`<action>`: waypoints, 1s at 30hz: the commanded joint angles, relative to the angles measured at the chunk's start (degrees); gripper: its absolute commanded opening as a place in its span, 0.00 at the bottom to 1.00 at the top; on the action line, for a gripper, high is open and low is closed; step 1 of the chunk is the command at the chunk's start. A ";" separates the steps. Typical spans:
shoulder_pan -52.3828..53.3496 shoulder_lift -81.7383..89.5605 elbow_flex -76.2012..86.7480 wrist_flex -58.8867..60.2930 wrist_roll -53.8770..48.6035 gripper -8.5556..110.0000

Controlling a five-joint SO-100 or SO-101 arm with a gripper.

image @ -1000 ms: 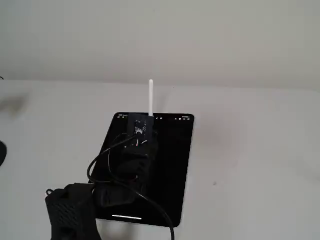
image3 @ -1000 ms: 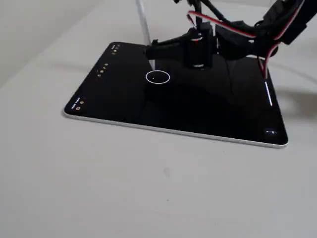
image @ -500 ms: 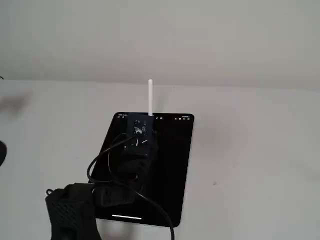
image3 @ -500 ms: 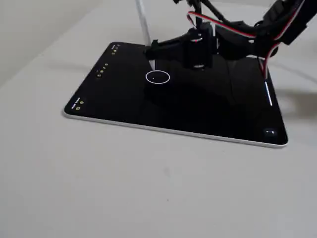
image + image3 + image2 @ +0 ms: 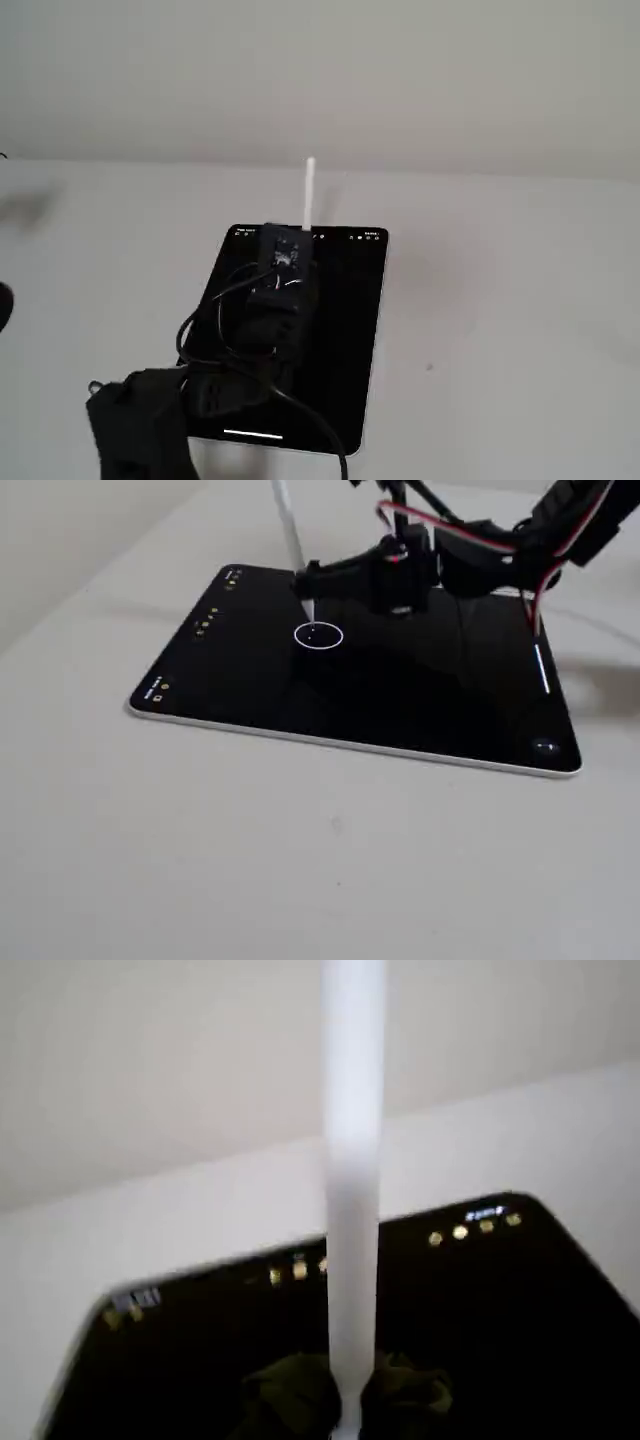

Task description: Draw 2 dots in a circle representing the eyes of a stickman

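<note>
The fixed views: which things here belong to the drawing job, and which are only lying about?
For the job:
- tablet
- circle
- stylus, tip inside the circle
- gripper, shut on the stylus

Only lying about:
- bare table
- arm's cables

The dots cannot be made out clearly.

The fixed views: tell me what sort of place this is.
Probably a bare tabletop test bench, indoors: a tablet lies flat on a plain white table, a blank wall stands behind, and the arm's tool holds a stylus.

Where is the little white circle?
In a fixed view, the circle sits on the black tablet, left of the claw, with the white pen tip inside it.
</note>
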 commanded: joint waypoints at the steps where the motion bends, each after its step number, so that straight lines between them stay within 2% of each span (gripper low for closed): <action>1: 4.92 22.41 -2.02 11.16 13.97 0.07; 7: 5.89 32.34 -0.09 21.18 21.45 0.07; 17: 7.03 65.74 2.46 71.46 54.93 0.07; 22: 7.12 86.84 14.06 80.60 56.60 0.07; 30: 7.56 101.16 30.67 85.52 56.34 0.07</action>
